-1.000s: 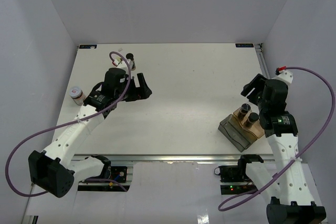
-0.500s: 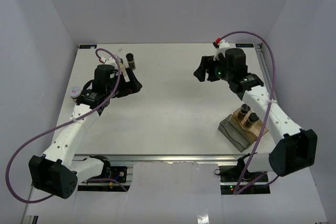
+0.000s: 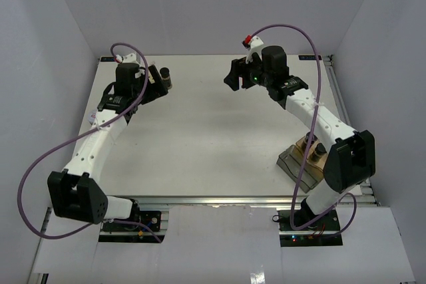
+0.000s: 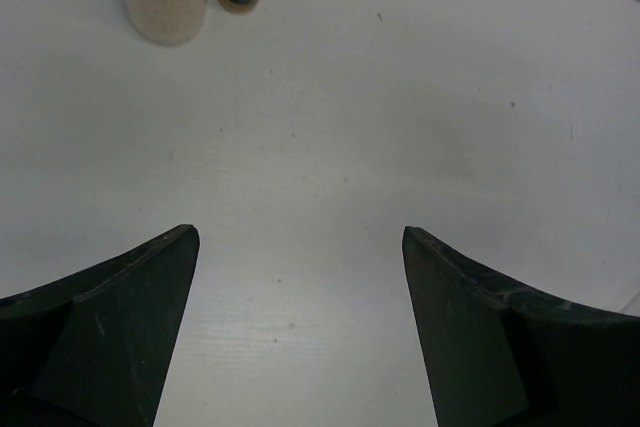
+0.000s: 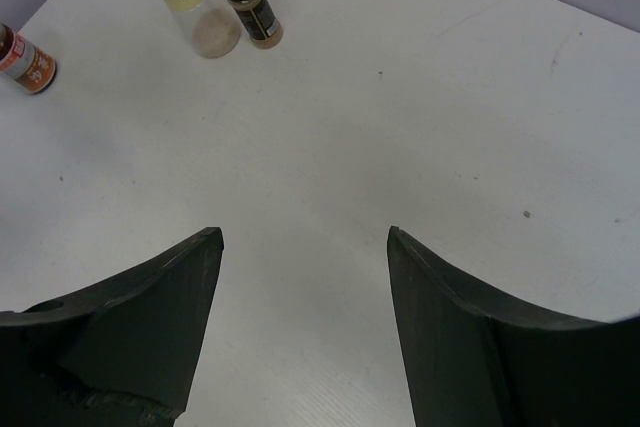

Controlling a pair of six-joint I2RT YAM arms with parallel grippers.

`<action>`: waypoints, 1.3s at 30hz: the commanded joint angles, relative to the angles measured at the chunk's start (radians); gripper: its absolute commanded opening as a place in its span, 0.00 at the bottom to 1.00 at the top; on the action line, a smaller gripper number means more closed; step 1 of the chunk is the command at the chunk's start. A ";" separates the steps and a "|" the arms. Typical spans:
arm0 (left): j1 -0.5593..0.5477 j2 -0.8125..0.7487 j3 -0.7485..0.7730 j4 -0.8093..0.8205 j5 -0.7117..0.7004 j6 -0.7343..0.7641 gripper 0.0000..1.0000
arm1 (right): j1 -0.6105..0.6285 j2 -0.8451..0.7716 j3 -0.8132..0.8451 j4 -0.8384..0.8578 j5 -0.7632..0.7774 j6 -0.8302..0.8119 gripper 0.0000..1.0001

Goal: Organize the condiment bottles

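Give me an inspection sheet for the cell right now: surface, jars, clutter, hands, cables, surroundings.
Surface: white table, a few small dark specks.
Jars: dark jar and yellow-lid jar side by side at far left; red-label jar apart from them, near the left edge; two more dark jars in the tray, partly hidden by the right arm.
Clutter: nothing seen.
Hands: left hand open, empty, facing the far-left pair; right hand open, empty, over the far centre.
Cables: purple; left cable loops out beside the base, right cable arcs over the arm.
Surroundings: plain walls; metal rail at the near edge.
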 commanded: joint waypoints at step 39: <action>0.158 0.821 0.647 -0.037 -0.083 0.148 0.85 | 0.006 -0.424 -0.219 -0.033 0.028 -0.098 0.73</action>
